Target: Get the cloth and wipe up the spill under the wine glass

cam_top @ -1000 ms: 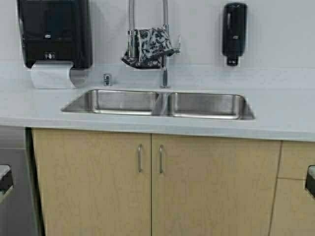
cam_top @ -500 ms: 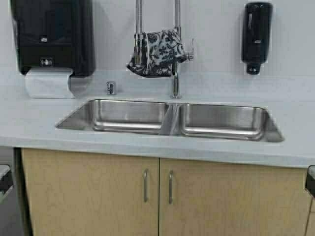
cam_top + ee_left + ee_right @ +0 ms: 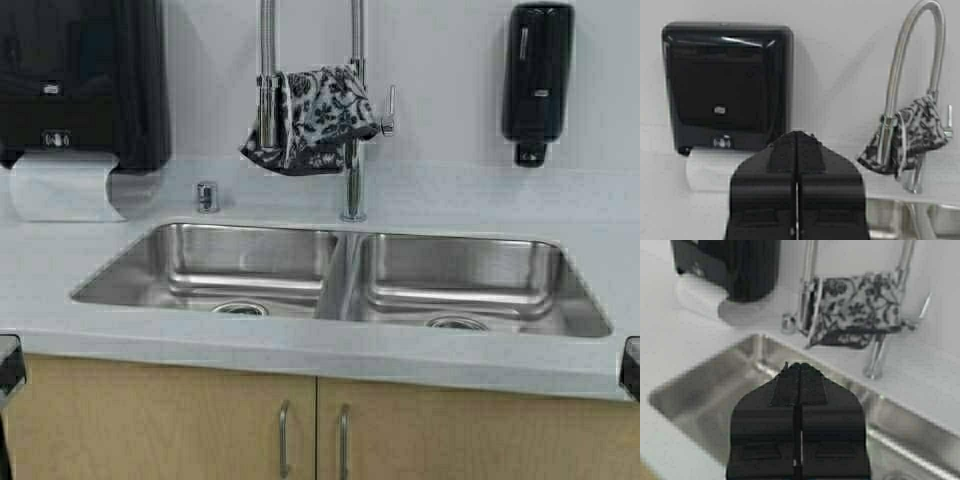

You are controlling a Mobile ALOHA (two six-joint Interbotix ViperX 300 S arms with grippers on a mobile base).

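The cloth (image 3: 310, 118), dark with a white floral pattern, hangs draped over the tall chrome faucet (image 3: 352, 170) behind the double sink; it also shows in the left wrist view (image 3: 912, 137) and the right wrist view (image 3: 855, 307). The wine glass and the spill are out of view. My left gripper (image 3: 797, 134) is shut and empty, held back from the counter and facing the wall. My right gripper (image 3: 800, 365) is shut and empty too, facing the sink short of the cloth. In the high view only dark bits of both arms show at the lower corners.
A double steel sink (image 3: 345, 250) is set in a pale counter (image 3: 600, 215). A black paper towel dispenser (image 3: 75, 80) with paper hanging out is on the wall at left, a black soap dispenser (image 3: 538, 75) at right. Wooden cabinet doors (image 3: 300, 430) lie below.
The robot has driven forward toward the sink: the sink, faucet and cloth now look larger and closer, and the cabinet doors have slid mostly below the view.
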